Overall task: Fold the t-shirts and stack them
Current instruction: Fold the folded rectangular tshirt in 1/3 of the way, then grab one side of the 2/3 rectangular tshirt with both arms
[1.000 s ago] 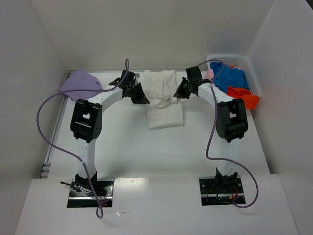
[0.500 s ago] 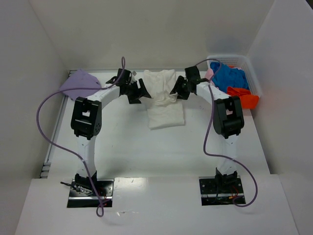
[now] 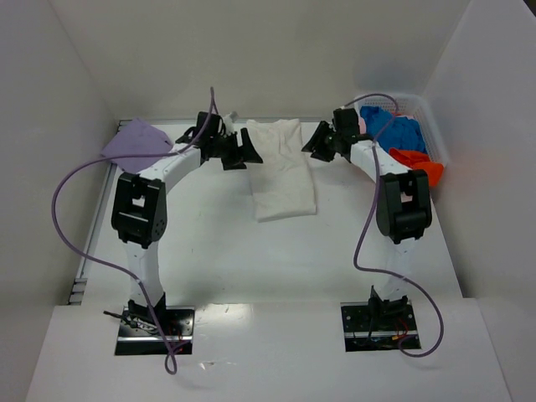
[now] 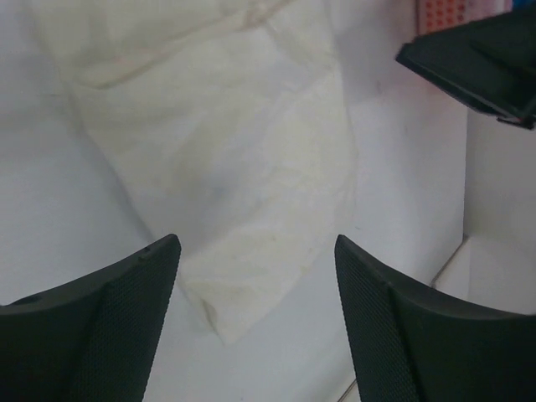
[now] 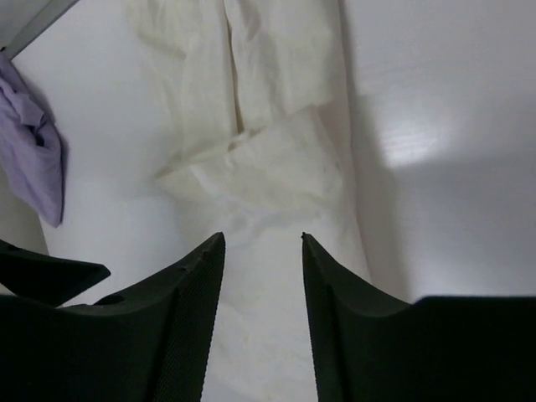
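An off-white t-shirt (image 3: 282, 172) lies folded into a long strip at the table's middle back, its upper part creased. My left gripper (image 3: 244, 152) hovers at its upper left edge, open, with nothing between its fingers (image 4: 126, 322). In the left wrist view the left gripper (image 4: 255, 244) looks down on a corner of the off-white t-shirt (image 4: 226, 159). My right gripper (image 3: 316, 141) hangs off the shirt's upper right edge, also open and empty. The right wrist view shows the right gripper (image 5: 261, 239) above the off-white t-shirt (image 5: 272, 172). A lavender t-shirt (image 3: 136, 142) (image 5: 33, 155) lies at the far left.
A white mesh basket (image 3: 425, 113) stands at the back right, holding blue (image 3: 395, 132), orange-red (image 3: 419, 164) and pale pink (image 3: 361, 126) shirts. White walls close in the table on three sides. A purple cable loops beside each arm.
Both grippers have opened and let go of the off-white shirt's fold, then drawn apart and toward the back. The released cloth now lies flat.
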